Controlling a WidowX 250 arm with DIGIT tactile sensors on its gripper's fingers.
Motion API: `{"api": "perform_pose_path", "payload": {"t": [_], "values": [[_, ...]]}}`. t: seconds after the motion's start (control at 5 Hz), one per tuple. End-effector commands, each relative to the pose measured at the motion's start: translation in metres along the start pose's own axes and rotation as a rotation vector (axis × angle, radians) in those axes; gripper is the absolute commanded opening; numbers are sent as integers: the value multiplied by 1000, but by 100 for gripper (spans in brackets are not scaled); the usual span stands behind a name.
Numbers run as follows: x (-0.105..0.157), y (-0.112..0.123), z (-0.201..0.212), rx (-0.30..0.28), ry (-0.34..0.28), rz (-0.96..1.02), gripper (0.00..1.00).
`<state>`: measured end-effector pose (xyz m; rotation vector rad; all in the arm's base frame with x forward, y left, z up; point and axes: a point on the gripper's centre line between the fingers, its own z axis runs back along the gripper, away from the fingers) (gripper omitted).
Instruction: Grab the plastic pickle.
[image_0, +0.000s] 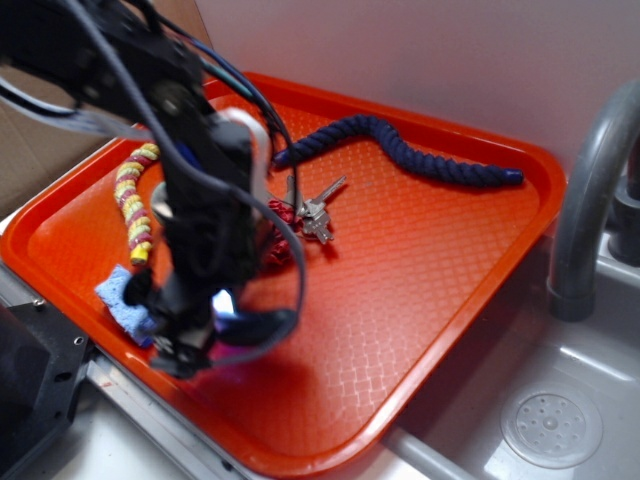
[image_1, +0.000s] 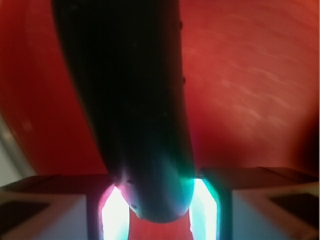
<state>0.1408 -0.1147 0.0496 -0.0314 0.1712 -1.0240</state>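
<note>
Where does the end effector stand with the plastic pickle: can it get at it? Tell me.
Yes, it seems so: the plastic pickle already sits between the fingers of the end effector, with nothing in between; whether they grip it is unclear.

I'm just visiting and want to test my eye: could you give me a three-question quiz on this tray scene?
1. True or false: the gripper has the plastic pickle between its fingers.
2. The navy rope lies on: A) the sink, B) the orange tray, C) the blue sponge.
3. What metal things lie mid-tray?

Key: 1 true; 2 B; 3 keys.
</note>
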Motion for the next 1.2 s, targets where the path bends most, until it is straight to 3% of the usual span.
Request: {"api": "perform_pose_path", "payload": {"t": [0.0,0.2,0.6,0.8,1.0], "values": [[-37,-5,104,72,-223,320,0],[-71,1,139,-25,-222,569,0],[-120,18,155,-113,-246,1066,0],[-121,23,156,-95,-267,1067,0],[-115,24,153,-78,-232,1047,0]]}}
